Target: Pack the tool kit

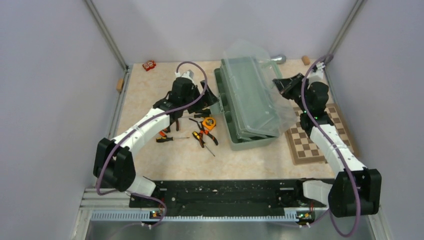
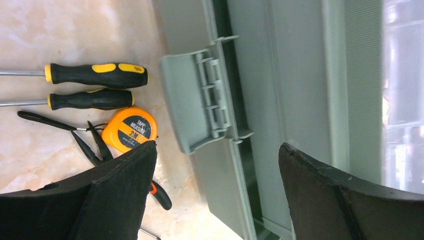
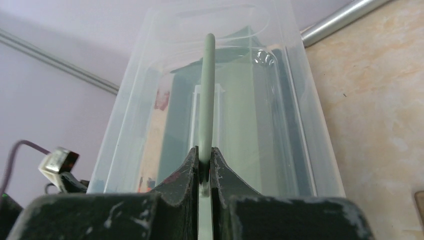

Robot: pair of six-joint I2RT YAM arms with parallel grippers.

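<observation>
Leftmost on the surface (image 1: 150, 95), loose and unpacked: two yellow-black screwdrivers (image 2: 95, 74) lying side by side, handles toward the box. Just beside them, the orange tape measure (image 2: 130, 129), and touching or nearly touching it, the orange-black pliers (image 2: 100, 146), partly hidden under a finger in the wrist view. All close to the left arm, presumably set out there for picking one at a time.

Next, the left fingers (image 2: 115, 195): spread wide apart, gripping nothing, hovering at the left wall of the toolbox (image 1: 226, 112) and straddling its flipped-out latch (image 2: 197, 100). Hard to tell whether poised to steady the box or simply parked between tools and box. Either way, near both and well placed for a pick-and-drop.

In the middle, the sage-green toolbox itself. Stands on the surface, long axis running away from the arm bases, interior mostly veiled by the translucent lid (image 1: 255, 95). Lid lifted and tilted, not lying shut.

To the right, the reason for that tilt: the right fingers (image 3: 182, 185), pinched together on the thin green lid handle (image 3: 209, 100), seen edge-on from the wrist. Probably propping the lid open to give the left arm a clear way in. Best not released before loading, for fear of the lid dropping onto arm or tools.

Farthest right, partly under the right arm, the chessboard (image 1: 320, 140): no part of the packing.
</observation>
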